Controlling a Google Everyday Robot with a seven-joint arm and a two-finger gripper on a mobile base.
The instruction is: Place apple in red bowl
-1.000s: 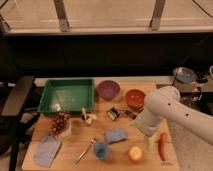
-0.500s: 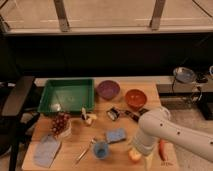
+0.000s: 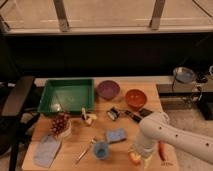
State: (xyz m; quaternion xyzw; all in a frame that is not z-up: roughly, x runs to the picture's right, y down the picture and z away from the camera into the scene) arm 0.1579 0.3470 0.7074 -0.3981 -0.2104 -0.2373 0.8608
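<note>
The apple (image 3: pixel 133 158), small and yellow-orange, lies near the front edge of the wooden table, partly covered by my arm. My gripper (image 3: pixel 142 159) hangs at the end of the white arm, right beside and over the apple at the bottom of the camera view. The red bowl (image 3: pixel 135 98) stands at the back right of the table, well away from the apple and the gripper, with nothing showing in it.
A purple bowl (image 3: pixel 108 89) sits left of the red one. A green tray (image 3: pixel 66 95) is at the back left. Grapes (image 3: pixel 60 123), a blue cup (image 3: pixel 101 149), a blue sponge (image 3: pixel 116 135), a carrot (image 3: pixel 161 150) and small dark objects (image 3: pixel 114 114) lie around.
My arm has swung left and down toward the table's front edge, and its end now sits over the apple. The apple and bowls have not moved.
</note>
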